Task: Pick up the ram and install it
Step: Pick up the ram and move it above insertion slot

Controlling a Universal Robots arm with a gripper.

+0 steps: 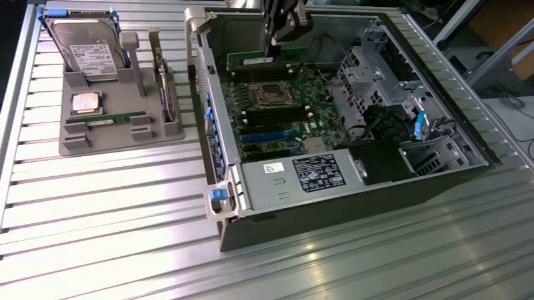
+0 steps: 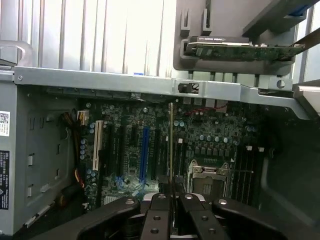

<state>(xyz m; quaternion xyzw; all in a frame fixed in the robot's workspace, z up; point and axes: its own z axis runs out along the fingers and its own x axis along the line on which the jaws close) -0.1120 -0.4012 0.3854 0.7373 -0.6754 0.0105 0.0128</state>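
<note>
The gripper (image 2: 171, 200) is clamped on the ram (image 2: 171, 145), which hangs edge-on just above the motherboard (image 2: 135, 150) inside the open computer case (image 2: 100, 80). Seating it well likely needs the stick parallel to its slot and pressed down evenly.

Bright glare on table (image 1: 125, 187), shadowed case (image 1: 351, 215) interior

In case (image 1: 351, 212): ram (image 1: 250, 60) above mobo (image 1: 279, 115).

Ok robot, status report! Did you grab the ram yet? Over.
Gripper shut on ram. Ram over motherboard, inside computer case. Spare ram stick sits in grey tray. Nothing blocking seen.
</note>
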